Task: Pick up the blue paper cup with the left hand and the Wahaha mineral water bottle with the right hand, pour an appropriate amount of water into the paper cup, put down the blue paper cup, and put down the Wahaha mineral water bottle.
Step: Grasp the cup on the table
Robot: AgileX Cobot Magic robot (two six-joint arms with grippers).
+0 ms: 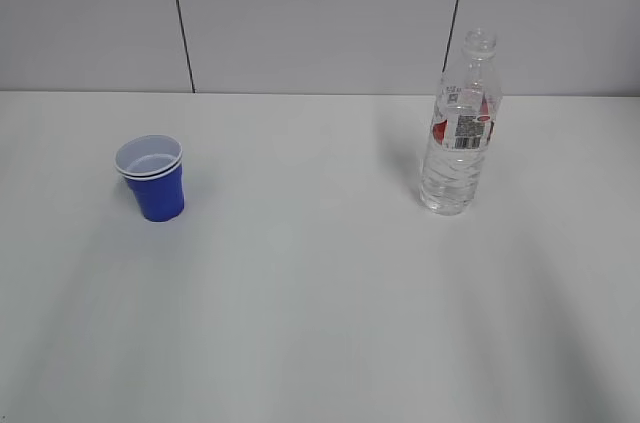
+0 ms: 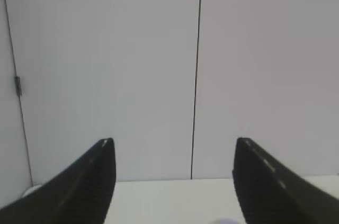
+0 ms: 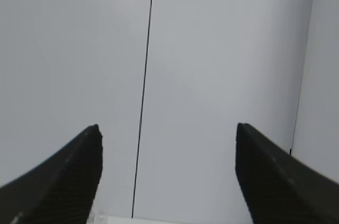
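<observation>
On the white tabletop (image 1: 320,293), left side: small tapered blue paper cup (image 1: 152,178), white inside, doubled white rim, standing upright. Well apart to the right: tall clear ribbed plastic Wahaha mineral water bottle (image 1: 460,128), red-and-white label with barcode, neck capless, also upright. Nothing touching either one; neither arm showing in the exterior view. Behind both, pale grey wall panels (image 1: 320,13) split by dark vertical seams. From the left wrist view: left hand (image 2: 174,152) released, two black fingers (image 2: 85,187) spread wide, nothing between them, facing the wall above the tabletop's far edge. From the right wrist view: right hand (image 3: 168,139) likewise released, black fingers (image 3: 270,176) wide apart, gripping nothing, pointed at the wall.
</observation>
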